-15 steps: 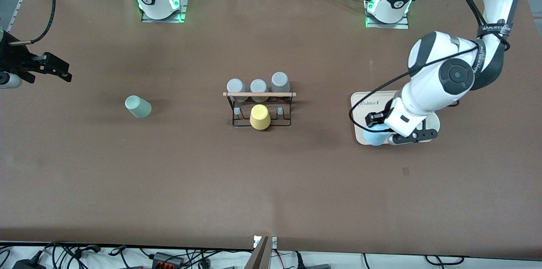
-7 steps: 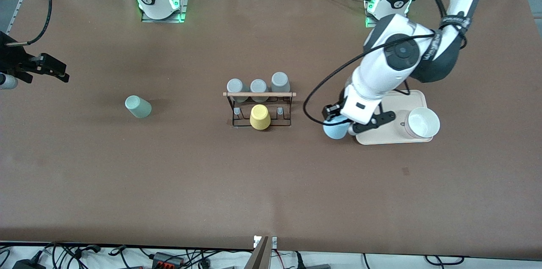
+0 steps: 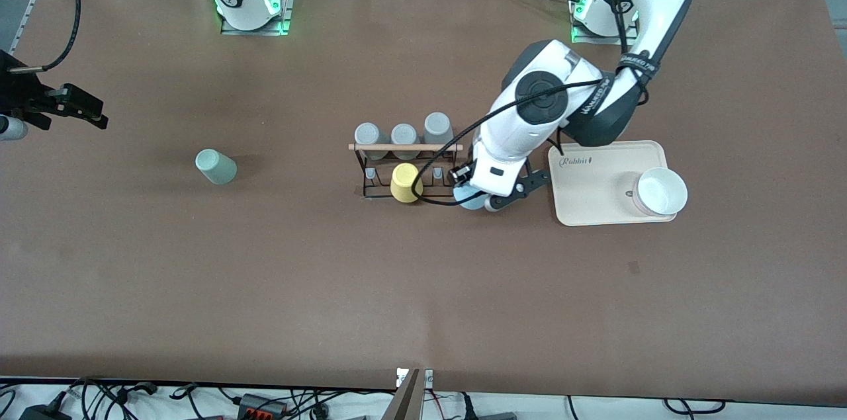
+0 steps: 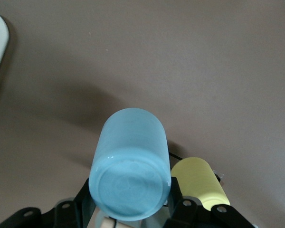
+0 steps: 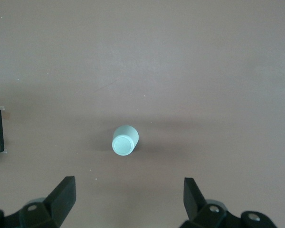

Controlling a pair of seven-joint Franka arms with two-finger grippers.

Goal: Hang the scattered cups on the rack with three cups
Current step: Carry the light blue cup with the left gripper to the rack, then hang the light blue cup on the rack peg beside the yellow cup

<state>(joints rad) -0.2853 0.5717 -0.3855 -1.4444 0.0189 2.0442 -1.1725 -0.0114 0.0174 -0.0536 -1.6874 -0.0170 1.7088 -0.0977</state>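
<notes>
The left hand (image 3: 478, 200) grips the blue cup (image 4: 129, 171) between its fingers, base toward the wrist, just beside the rack (image 3: 405, 168) at its left-arm end, seemingly off the table. The right hand (image 5: 128, 202) waits spread wide above the mint cup (image 3: 216, 167), which sits on the table well apart from the rack.

Brown table (image 3: 265, 274) w/ rack (image 3: 405, 172), mint cup (image 3: 216, 167), beige tray (image 3: 595, 188), apparently flat.

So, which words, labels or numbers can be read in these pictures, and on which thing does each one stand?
"Rabbit": my best reading of the script word on the beige tray, at its corner nearest the rack.
Band on the left arm's forearm: white lettering, too small to read.
Cups, rack and table: no text visible.
</notes>
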